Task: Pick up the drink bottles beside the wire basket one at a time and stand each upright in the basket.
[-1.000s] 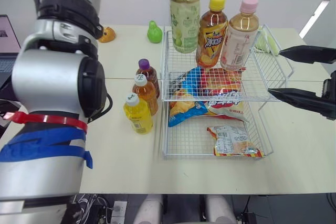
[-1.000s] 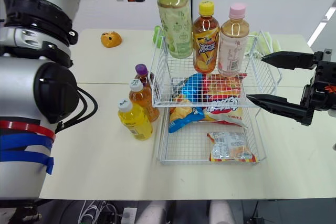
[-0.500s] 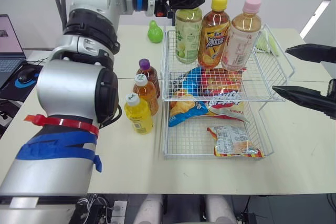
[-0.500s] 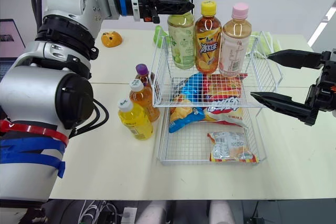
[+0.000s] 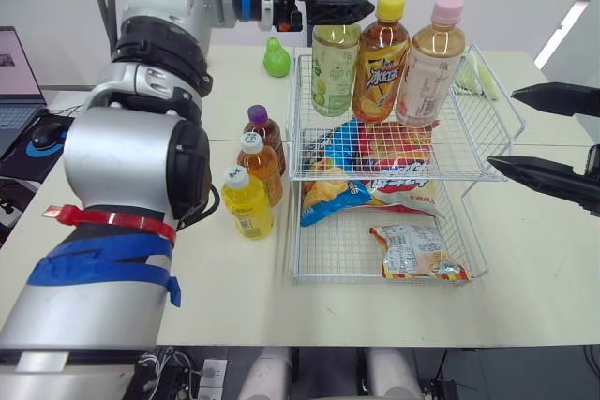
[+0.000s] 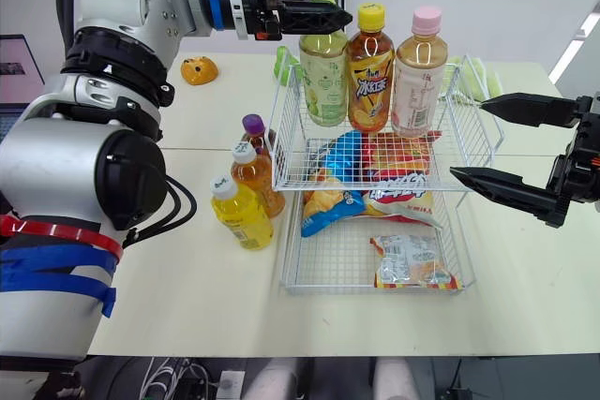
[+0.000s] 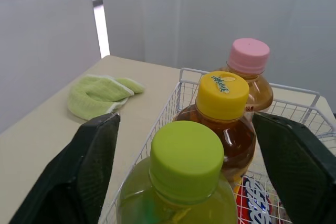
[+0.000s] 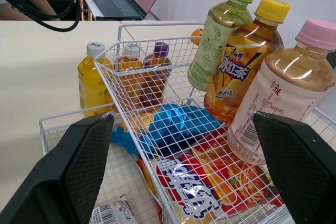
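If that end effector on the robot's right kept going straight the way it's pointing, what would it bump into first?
Most likely the side wall of the wire basket, then the pink-capped bottle just behind it. The open right end effector aims there, though depth is unclear.

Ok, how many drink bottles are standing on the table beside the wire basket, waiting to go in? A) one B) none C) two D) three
D: three stand in a cluster on the table to the left of the wire basket: the purple-capped bottle, the amber white-capped bottle and the yellow bottle.
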{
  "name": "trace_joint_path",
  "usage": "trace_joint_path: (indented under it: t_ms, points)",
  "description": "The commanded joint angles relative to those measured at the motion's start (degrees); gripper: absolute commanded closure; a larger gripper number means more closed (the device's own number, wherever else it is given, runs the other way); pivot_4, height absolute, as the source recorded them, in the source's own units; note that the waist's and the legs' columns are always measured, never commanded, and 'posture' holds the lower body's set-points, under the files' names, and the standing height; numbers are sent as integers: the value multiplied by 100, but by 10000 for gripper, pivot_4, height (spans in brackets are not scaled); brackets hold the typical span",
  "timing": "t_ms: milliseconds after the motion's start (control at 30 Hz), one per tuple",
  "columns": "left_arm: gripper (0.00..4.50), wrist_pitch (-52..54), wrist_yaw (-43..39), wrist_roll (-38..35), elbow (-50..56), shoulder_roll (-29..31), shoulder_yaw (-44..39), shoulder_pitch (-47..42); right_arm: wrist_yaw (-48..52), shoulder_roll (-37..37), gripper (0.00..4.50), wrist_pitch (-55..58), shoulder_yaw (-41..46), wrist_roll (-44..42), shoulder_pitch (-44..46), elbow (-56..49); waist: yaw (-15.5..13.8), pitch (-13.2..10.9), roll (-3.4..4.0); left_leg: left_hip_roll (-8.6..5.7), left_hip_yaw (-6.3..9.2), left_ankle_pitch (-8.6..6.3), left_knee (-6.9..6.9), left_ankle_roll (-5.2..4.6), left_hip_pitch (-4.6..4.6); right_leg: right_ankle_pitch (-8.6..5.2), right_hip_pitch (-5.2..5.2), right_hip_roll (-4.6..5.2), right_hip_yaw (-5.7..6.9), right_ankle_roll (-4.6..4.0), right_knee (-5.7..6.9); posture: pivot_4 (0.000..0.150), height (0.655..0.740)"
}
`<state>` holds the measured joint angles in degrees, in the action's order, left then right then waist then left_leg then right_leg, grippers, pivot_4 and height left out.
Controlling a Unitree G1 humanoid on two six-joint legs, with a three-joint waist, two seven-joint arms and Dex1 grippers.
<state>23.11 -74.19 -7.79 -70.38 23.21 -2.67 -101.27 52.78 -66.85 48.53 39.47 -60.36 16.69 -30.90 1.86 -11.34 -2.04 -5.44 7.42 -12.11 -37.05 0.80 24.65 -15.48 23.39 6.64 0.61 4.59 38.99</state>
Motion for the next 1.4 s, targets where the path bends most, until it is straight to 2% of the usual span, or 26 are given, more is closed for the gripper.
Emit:
trace_joint_path:
  t_ms: [33, 267, 467, 567, 700, 900, 1033, 1100, 1200, 1267, 1400]
  points:
    - [228, -70, -91, -50, 313, 200, -100, -235, -48, -55, 0, -80, 252, -45, 31, -33, 0, 0, 0, 0, 0, 0, 0, 0, 0, 0, 0, 0, 0, 0, 0, 1500, 7400]
    - [228, -163, -49, -53, 744, 650, -139, -249, -79, -85, 0, -66, 276, 4, 7, -43, 5, 0, 0, 1, 1, 0, 0, 0, 0, 0, 0, 0, 0, 0, 0, 1500, 7400]
    - [228, 114, -40, -160, 1367, 1309, -242, -81, -95, -137, 0, 32, 291, -103, 35, 18, 5, 1, 1, 2, 2, 0, 0, 0, -1, 0, 0, -1, 0, 0, 0, 1500, 7400]
    - [228, 593, 10, -318, 1980, 1695, -376, 221, 4, -177, 0, -5, 220, -107, 78, 58, 8, 2, 3, 3, 2, 0, 1, 0, -1, 0, 0, -1, -1, 0, 0, 1500, 7400]
    - [228, 1163, 136, -522, 3204, 2274, -548, 1068, 288, -225, 0, -322, -150, 44, 276, 174, 13, 5, 8, 5, 0, 0, 1, 1, -10, 0, -3, -2, -6, -1, 3, 1500, 7400]
    - [228, 1859, 668, -959, 5243, 3033, -1192, 2888, 743, -174, 0, -776, -1144, 188, 1004, 475, 50, 5, 8, 8, 0, 1, 1, 3, -16, 2, -7, -4, -12, -3, 0, 1500, 7400]
    - [228, 2166, 182, -1305, 6635, 3908, -1661, 4850, 1030, -35, 0, -872, -1937, 239, 1650, 632, 118, 7, 12, 10, -1, 5, 4, 9, -19, 1, -7, -3, -15, -5, -1, 1500, 7400]
    - [228, 2464, 155, -1581, 7091, 4129, -2140, 5569, 1201, 58, 0, -939, -2288, 351, 1935, 728, 114, 6, 14, 13, -3, 3, 6, 7, -20, 0, -5, -4, -17, -8, -2, 1500, 7400]
    - [228, 2808, 177, -1873, 7461, 4316, -2760, 6375, 1409, 202, 0, -998, -2677, 535, 2259, 873, 90, 6, 13, 16, 4, 1, 5, 4, -19, 2, -6, -5, -9, -11, -3, 1500, 7400]
    - [228, 3040, 4, -2012, 7912, 4354, -3220, 7295, 1576, 294, 0, -1020, -2887, 630, 2439, 938, 82, 7, 16, 15, 1, 0, 8, 3, -22, 3, -6, -3, -12, -13, -7, 1500, 7400]
    - [228, 3661, 198, -2572, 9330, 3717, -4145, 8984, 1875, 468, 0, -950, -3206, 660, 2734, 1041, 57, 12, 34, 14, -7, 0, 16, 3, -27, 2, -7, 3, -20, -14, -12, 1500, 7400]
